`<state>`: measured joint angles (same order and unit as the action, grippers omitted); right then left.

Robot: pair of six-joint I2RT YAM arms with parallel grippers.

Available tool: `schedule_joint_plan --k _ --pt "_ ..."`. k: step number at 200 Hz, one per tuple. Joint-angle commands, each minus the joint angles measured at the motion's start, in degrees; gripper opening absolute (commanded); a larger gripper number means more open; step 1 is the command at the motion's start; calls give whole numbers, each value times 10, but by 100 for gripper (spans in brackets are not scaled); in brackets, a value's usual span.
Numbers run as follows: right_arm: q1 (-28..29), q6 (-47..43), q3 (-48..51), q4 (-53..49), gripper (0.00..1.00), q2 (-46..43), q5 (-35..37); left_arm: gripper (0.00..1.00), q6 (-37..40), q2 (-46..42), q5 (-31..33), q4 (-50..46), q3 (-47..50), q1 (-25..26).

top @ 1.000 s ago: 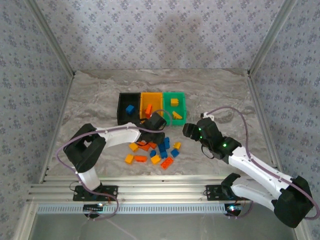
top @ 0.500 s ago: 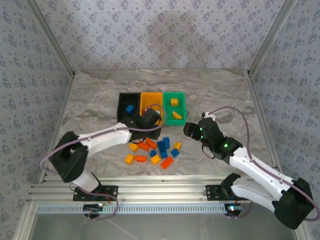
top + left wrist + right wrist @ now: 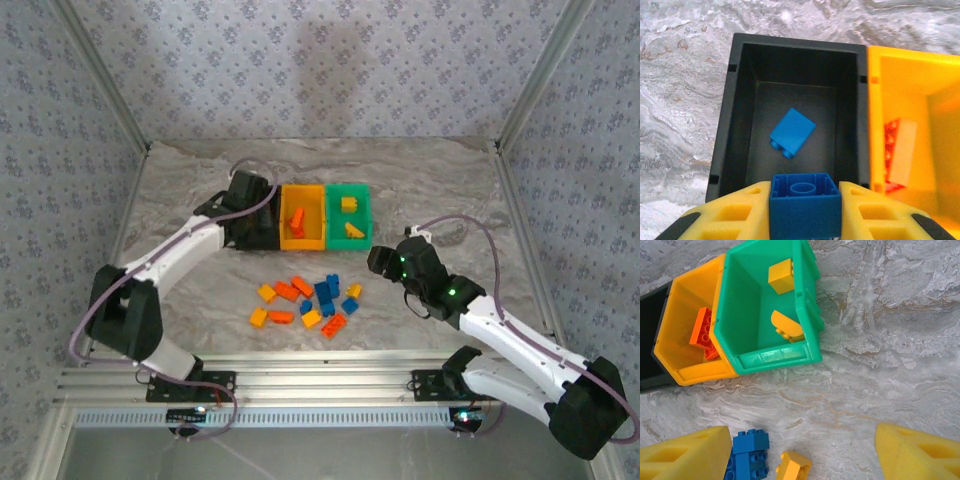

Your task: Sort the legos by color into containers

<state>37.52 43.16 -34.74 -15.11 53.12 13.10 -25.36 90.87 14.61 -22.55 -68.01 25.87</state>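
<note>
My left gripper (image 3: pixel 805 199) is shut on a blue lego (image 3: pixel 805 207) and hangs over the near edge of the black container (image 3: pixel 795 41), where another blue lego (image 3: pixel 791 132) lies. From above, the left gripper (image 3: pixel 250 196) covers part of the black container (image 3: pixel 262 234). The orange-yellow container (image 3: pixel 302 189) holds two orange-red legos (image 3: pixel 297 217), and the green container (image 3: pixel 368 215) holds two yellow legos (image 3: pixel 781 276). Several loose legos (image 3: pixel 310 300) lie in front of the containers. My right gripper (image 3: pixel 805 440) stands open well above the table, near blue legos (image 3: pixel 747 455) and a yellow lego (image 3: pixel 792 467).
Patterned walls with metal posts close in the marble table (image 3: pixel 450 180) at the back and sides. Bare table lies to the right of the green container and behind the row. The right arm (image 3: pixel 500 330) stretches along the right front.
My left arm has swung from the loose pile back and left to above the black container, carrying the blue lego. The right arm has not moved.
</note>
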Motion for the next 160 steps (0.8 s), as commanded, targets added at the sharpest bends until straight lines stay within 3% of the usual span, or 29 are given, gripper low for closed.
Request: schedule_joint_plan --k 1,12,73,105,134,160 --pt "-3 12 5 -19 77 -16 1 32 15 40 1 -10 -49 -11" --pt "-4 13 6 -22 78 -19 -2 34 17 60 -4 -12 -64 -13" --pt "-3 21 10 -33 80 -8 -31 70 8 79 -31 -31 -127 -12" --pt "-2 24 16 -25 80 9 -51 90 -4 1 -60 -12 -94 10" --pt "10 27 18 -2 80 39 -63 99 -30 -106 -84 27 -6 53" --pt "32 33 8 4 79 87 -58 99 -68 -202 -89 53 97 104"
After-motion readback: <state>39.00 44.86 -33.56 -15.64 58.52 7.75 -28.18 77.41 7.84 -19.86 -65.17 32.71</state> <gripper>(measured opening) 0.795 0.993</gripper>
